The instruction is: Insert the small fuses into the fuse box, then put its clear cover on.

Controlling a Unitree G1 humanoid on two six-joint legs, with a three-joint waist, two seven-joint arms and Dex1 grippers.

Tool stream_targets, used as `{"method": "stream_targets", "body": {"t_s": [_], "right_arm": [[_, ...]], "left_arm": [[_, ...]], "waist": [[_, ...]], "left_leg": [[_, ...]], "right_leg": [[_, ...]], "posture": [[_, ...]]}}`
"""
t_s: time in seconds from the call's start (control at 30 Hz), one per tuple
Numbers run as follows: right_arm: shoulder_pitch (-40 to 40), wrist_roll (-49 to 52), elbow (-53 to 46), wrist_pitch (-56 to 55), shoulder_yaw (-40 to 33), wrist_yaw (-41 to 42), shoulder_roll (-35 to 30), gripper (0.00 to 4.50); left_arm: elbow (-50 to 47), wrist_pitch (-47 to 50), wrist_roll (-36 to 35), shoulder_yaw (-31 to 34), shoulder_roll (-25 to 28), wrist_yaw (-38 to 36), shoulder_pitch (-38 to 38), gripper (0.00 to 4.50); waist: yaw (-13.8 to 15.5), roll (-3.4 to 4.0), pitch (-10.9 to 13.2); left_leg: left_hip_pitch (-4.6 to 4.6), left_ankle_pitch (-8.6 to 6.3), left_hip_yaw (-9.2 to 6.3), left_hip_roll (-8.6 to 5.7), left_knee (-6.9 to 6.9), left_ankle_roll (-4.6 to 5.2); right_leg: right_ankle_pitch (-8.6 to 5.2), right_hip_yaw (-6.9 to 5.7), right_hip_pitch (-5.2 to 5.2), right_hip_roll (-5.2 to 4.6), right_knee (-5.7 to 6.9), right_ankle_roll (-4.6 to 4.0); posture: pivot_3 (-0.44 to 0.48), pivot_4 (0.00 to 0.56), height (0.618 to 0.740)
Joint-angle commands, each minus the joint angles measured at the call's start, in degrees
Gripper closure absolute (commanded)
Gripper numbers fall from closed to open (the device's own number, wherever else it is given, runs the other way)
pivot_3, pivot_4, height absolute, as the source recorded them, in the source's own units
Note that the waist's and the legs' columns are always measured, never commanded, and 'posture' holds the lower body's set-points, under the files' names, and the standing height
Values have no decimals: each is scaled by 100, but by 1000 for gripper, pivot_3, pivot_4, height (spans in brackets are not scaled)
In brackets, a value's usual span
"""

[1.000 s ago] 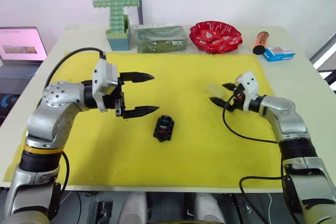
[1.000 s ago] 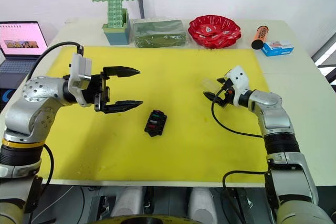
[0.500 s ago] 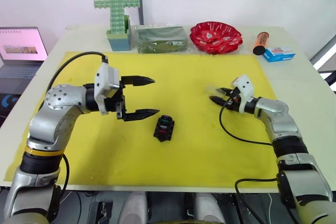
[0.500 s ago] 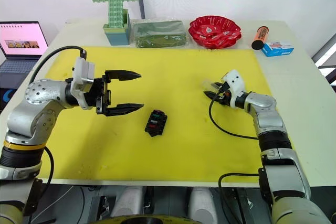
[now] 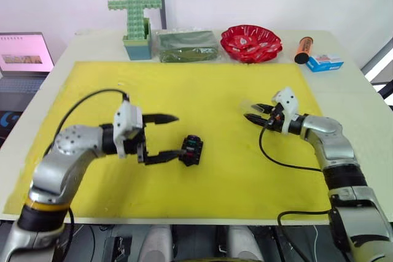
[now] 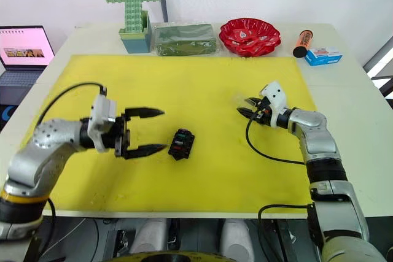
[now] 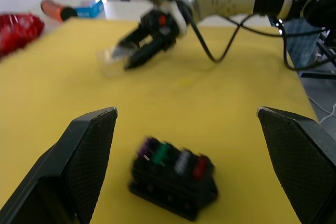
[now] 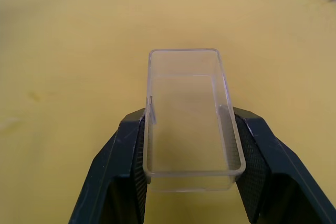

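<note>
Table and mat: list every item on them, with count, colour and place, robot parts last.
Black plastic fuse box: one, mid-mat.
Small blade fuses: four, purple, green, grey, red, seated in the fuse box.
Clear plastic cover: one, transparent, between the right fingers.
Yellow mat: one, covering the table.
Green block cross: one, far edge, in a teal holder.
Green wrapped package: one, beside the cross.
Red glossy bowl: one, far edge.
Orange tube: one, far right.
Blue-white carton: one, beside the tube.
Laptop: one, off the table's left.
Left gripper: open, beside the fuse box.
Right gripper: gripping the cover.

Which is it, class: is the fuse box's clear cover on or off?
Off: the right gripper holds the clear cover away from the fuse box.
</note>
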Motion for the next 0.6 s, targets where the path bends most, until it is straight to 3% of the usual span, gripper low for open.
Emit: {"method": "stream_targets", "body": {"t_s": [0.03, 0.3, 0.4, 0.6], "right_arm": [[100, 141, -833, 272, -163, -194, -59, 2676], [162, 381, -1545, 696, -264, -547, 64, 2676], [164, 412, -1610, 771, -263, -597, 25, 2676], [139, 506, -1682, 923, -346, -665, 8, 2676]], "left_arm": [[-348, -187, 275, -193, -232, 449, 332, 0], [-403, -344, 1182, -838, -1190, 1811, 1009, 0], [-267, -301, 1387, -785, -1641, 2458, 928, 0], [107, -219, 1922, -1224, -1675, 2627, 700, 0]], "waist": [[18, 1, 0], [19, 4, -2], [28, 3, -2], [14, 5, -3]], "left_leg": [[2, 0, 0, 0, 0, 0], [3, -1, 0, -1, -1, 0], [3, -1, -1, -1, 0, 0], [4, -2, 0, -2, -1, 2]], "right_leg": [[0, 0, 3, 0, 0, 0], [0, 0, 8, -1, -11, -1], [0, 0, 9, -2, -11, 0], [0, 0, 9, 0, -11, -1]], "posture": [[0, 150, 740], [0, 150, 740], [0, 150, 740], [0, 150, 740]]}}
